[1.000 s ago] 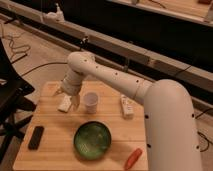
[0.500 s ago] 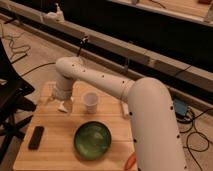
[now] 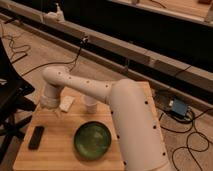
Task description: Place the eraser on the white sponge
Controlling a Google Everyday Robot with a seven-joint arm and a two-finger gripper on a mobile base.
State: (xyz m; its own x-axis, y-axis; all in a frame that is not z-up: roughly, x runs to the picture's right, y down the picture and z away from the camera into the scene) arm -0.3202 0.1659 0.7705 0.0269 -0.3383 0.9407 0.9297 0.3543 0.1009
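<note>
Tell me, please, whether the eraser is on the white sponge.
Off: the eraser lies on the table, apart from the white sponge; the gripper is beside it.

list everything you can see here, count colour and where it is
eraser: one, black, front left of the table
white sponge: one, white, back left of the table
bowl: one, green, front middle of the table
cup: one, translucent, behind the bowl, partly hidden by the arm
table: one, light wood, centre of view
chair: one, black, left edge
box: one, blue, on the floor right of the table
cables: several, dark, on the floor
arm: one, white, reaching across the table from the right
gripper: one, pale, just left of the white sponge
</note>
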